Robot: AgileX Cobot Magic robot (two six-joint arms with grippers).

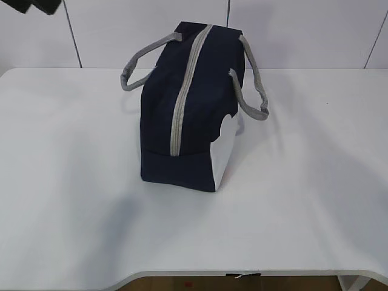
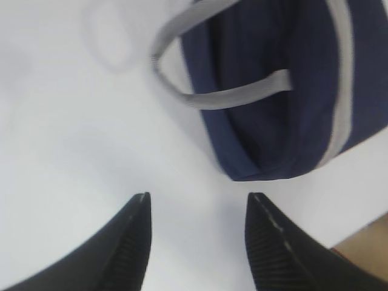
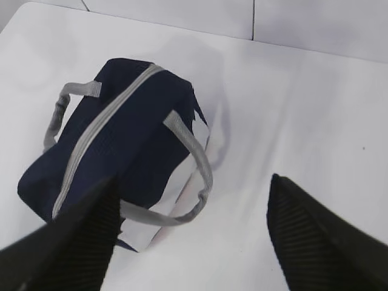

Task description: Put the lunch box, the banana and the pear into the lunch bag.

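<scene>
The lunch bag (image 1: 191,109) stands on the white counter (image 1: 73,200), near the middle and closer to the far edge than to the near one. Its grey zipper (image 1: 185,97) runs along the top from the far end down over the near end, and it looks closed along its whole visible length. One grey handle (image 1: 142,63) loops out on the left side of the bag and another grey handle (image 1: 251,91) hangs down on the right side. A white panel (image 1: 224,154) shows on the bag's right side near the bottom.

In the left wrist view, the left tool (image 2: 197,209) hovers above bare counter just beside one end of the bag, with its two dark fingers (image 2: 130,242) apart and nothing between them. The picture is blurred.

In the right wrist view, the right tool (image 3: 191,200) hangs above the counter with its fingers (image 3: 309,236) spread wide and holding nothing. The bag lies below and beyond it, with one handle loop showing between the fingers.

The banana, the pear and the lunch box do not show in any view.
</scene>
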